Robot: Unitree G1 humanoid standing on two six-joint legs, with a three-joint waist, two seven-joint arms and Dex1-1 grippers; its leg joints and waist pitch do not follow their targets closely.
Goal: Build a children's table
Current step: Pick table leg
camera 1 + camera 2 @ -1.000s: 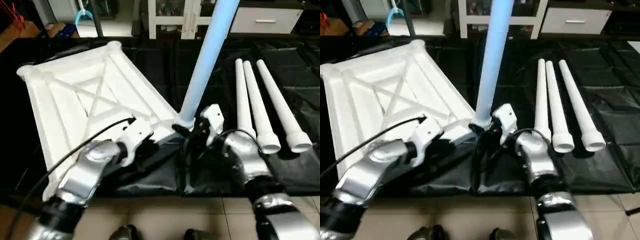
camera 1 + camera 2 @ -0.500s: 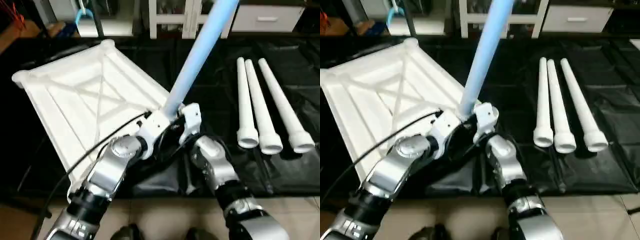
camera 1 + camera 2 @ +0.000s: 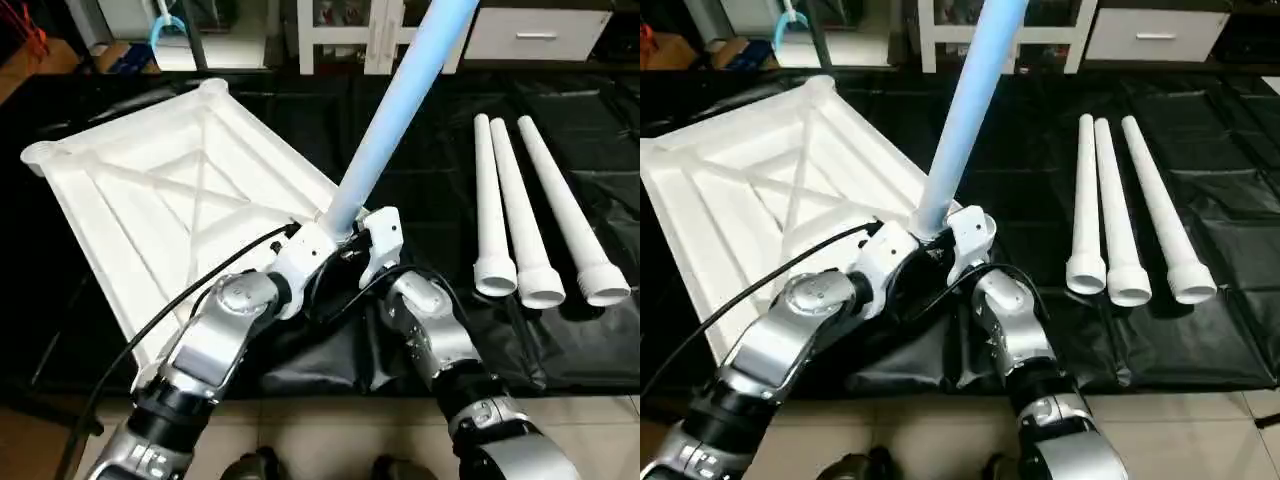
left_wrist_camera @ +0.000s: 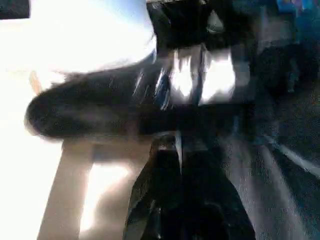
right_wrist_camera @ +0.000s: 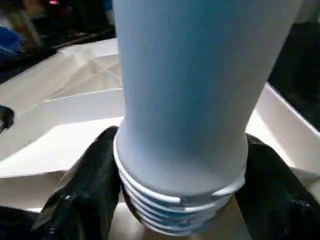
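1. The tabletop is seen lying upside down on a black sheet, its X-ribbed underside facing up and a round socket visible at each far corner.
2. One leg is held slanted over the tabletop's near corner, its upper part leaning away towards the white cabinet behind; its threaded wide end is shown at the corner, but whether it is seated in the socket cannot be told.
3. The right gripper is closed around that wide end — a black finger is pressed on either side of the tube, so the jaws stand at about the leg's width.
4. The left gripper is seen with its fingers pressed together, nothing between them; it is placed at the tabletop's near corner, just beside the leg's base.
5. Three more legs are laid side by side on the sheet to the right — wide ends towards the robot, well apart from the tabletop.
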